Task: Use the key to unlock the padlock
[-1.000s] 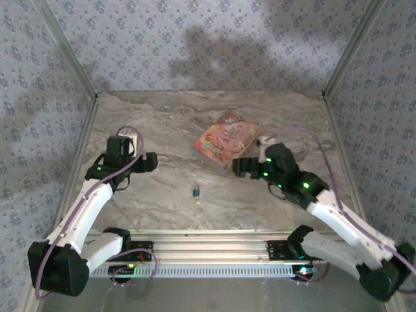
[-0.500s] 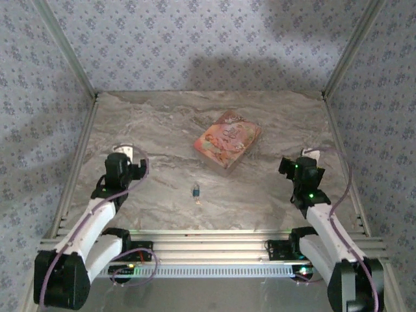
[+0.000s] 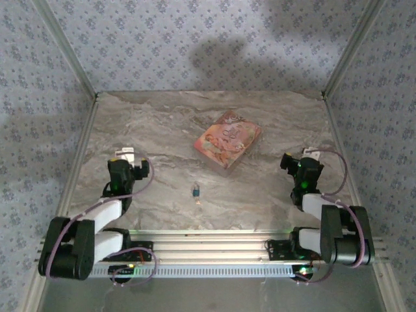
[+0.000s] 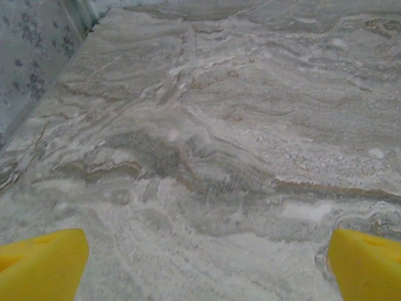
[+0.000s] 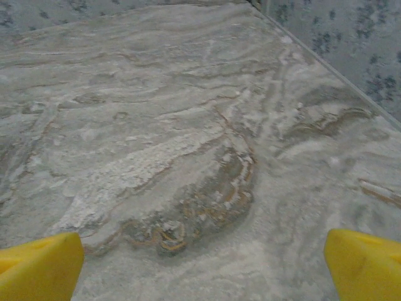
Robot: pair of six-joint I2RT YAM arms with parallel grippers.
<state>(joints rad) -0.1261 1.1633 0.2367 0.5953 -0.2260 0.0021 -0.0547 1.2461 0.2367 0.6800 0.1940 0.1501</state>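
My left arm and right arm both wear white shells between black joint housings. Each has a pale purple cable looped along it and a small green light glowing near the wrist. On the wrist cameras, my left pincer and right pincer end in blunt, bright-yellow fingertips.

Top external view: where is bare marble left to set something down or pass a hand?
Bare: the far strip behind the pink flowery box, the left stretch between it and the left gripper, the right side toward the right gripper. Tightest: centre, between the box and the tiny blue padlock.
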